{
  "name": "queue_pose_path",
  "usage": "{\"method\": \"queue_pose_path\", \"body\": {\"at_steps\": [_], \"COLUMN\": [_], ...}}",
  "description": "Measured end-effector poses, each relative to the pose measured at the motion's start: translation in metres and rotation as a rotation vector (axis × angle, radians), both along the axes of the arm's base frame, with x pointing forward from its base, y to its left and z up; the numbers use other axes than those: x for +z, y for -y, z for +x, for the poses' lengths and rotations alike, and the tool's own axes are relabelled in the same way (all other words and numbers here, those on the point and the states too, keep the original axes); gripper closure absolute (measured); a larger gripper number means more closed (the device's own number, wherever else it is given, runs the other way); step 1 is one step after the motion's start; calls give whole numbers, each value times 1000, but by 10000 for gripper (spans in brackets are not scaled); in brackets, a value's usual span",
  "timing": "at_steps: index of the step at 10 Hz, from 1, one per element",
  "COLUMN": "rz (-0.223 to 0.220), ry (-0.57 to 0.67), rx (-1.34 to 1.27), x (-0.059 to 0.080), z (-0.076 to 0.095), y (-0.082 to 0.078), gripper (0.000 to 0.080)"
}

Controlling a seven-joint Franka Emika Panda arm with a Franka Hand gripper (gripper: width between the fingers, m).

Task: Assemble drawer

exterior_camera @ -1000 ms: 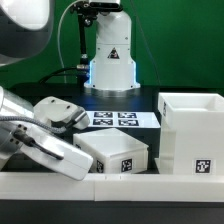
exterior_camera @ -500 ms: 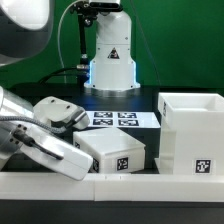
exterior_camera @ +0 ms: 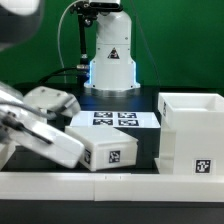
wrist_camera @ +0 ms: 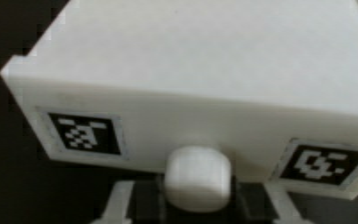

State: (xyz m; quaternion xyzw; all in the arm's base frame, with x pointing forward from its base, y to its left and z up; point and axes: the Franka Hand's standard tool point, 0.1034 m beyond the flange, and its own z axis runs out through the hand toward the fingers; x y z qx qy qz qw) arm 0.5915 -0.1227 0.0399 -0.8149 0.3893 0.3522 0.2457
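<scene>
A: Quick count, what's in view?
B: 1 casing [exterior_camera: 190, 132], 1 tray [exterior_camera: 106, 147], 1 gripper [wrist_camera: 197, 198]. Tray has 1 knob [wrist_camera: 197, 176] w/ 2 tags beside it in the wrist view, 1 each side. Exterior view shows 2 tags on the tray and 2 on the casing. Marker board [exterior_camera: 116, 119] has approx 4 tags, too blurry to be sure

A: Where's the tray?
B: Over the black table [exterior_camera: 152, 145], between the arm on the exterior view's left and the casing on the exterior view's right, apart from the casing. It's in front of the marker board and behind the front rail [exterior_camera: 120, 183]

A: Gripper state?
B: Jaws narrowed round the knob and seem to pinch it. Fingers [wrist_camera: 131, 203] are cut off at the pic edge, so contact isn't clear

A: Anything else hidden?
B: Casing is cropped at the exterior view's right. The gripper's housing covers the fingertips in that view

A: Change vs 0.5 s ago?
B: Tray and gripper have shifted toward the exterior view's left, so the gap to the casing is wider and more of the marker board is uncovered. Casing hasn't moved
</scene>
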Motion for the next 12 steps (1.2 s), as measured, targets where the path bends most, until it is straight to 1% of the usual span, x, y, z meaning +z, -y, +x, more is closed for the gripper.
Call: {"method": "queue_pose_path", "body": {"at_steps": [1, 2, 3, 4, 5, 7, 8, 9, 10, 11, 12], "rz": [-44, -87, -100, -137, -194, -298, -333, -426, -503, -577, -603], "ry": [80, 131, 150, 196, 243, 342, 369, 442, 524, 600, 627], "rx": [-7, -16, -17, -27, -32, -65, -51, 23, 42, 39, 34], "x": [18, 37, 57, 73, 76, 74, 79, 103, 113, 109, 105], "z": [8, 7, 3, 7, 10, 21, 22, 34, 45, 46, 42], "y": [3, 0, -3, -3, -4, -6, -6, 0, 2, -1, -6], "gripper": [642, 642, 640, 640, 640, 640, 640, 640, 640, 640, 640]}}
